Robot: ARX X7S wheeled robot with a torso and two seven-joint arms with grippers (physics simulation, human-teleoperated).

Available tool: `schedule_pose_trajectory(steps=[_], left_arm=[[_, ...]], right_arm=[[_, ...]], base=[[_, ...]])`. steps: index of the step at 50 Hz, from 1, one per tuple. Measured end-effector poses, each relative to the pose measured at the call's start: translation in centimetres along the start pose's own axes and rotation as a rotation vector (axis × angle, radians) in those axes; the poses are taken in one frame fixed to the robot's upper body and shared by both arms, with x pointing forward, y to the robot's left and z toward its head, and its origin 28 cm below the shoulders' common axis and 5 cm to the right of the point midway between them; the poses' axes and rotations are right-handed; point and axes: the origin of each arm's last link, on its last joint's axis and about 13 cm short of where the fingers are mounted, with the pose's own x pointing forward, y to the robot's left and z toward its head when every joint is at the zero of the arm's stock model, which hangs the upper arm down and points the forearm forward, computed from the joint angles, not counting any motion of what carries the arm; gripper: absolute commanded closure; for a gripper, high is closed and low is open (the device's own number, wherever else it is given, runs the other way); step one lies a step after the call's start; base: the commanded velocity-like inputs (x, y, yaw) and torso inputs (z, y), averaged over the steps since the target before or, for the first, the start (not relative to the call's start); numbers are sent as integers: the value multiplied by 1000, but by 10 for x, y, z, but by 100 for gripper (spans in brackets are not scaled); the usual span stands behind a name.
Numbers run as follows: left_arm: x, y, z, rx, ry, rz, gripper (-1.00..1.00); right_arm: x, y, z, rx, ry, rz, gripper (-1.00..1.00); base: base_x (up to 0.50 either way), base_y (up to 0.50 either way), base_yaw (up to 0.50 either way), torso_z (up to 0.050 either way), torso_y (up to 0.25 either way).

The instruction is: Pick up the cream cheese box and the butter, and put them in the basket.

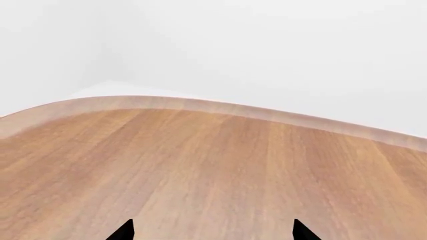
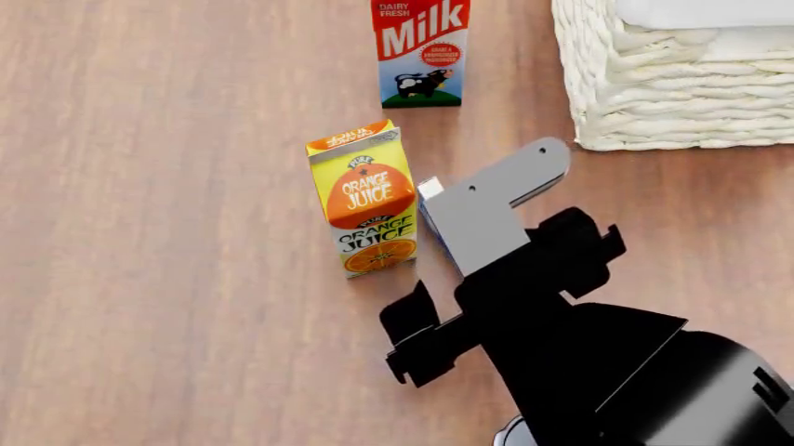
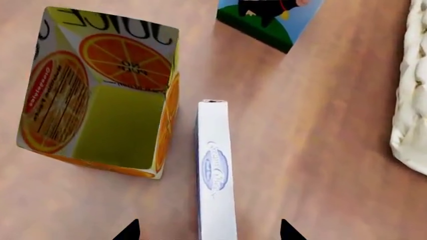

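Alignment matters now: your right tool (image 3: pixel 207 231), tips apart, straddles the cream cheese box (image 3: pixel 215 175) standing on edge at lower centre of the wrist view. Lower squarely; the orange juice carton (image 2: pixel 363 198) crowds its left. The basket (image 2: pixel 676 84) waits upper right. No butter visible.

Even, diffuse simulator light, bright throughout; no glare or hot spots on the wooden table (image 2: pixel 162 279). Head view sharp; the right arm (image 2: pixel 583 344) renders near-black, detail lost, with no distinct shadow under it; orange juice carton (image 2: pixel 363 200) print crisp, only faint soft shading at its base toward 6 o'clock. Right wrist view: cream cheese box (image 3: pixel 215 175) logo slightly soft; basket (image 3: pixel 413 100) weave washed pale at 3 o'clock. Left wrist view: table edge (image 1: pixel 220 107) curves, showing the tabletop's rounded corner; background blank white.
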Motion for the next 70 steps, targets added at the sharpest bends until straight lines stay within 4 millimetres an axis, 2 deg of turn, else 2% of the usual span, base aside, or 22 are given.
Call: schedule_pose_trajectory(steps=[20,21,48,70], left_arm=[[0,0,0,-1,-2,0,-100],[0,0,0,-1,-2,0,-100],[1,0,-1,1,1,-1,-100],[0,-1,0,2,2,-3,-100]], right_arm=[[8,0,-5,4,17,-7,-100],[8,-1,-5,4,17,-9,100],[2,-15,-4,47,8,-67,100],[-27,-19,12,44,-76,-79,100]], base=[[0,0,0,0,0],[0,0,0,0,0],[0,0,0,0,0],[0,0,0,0,1]])
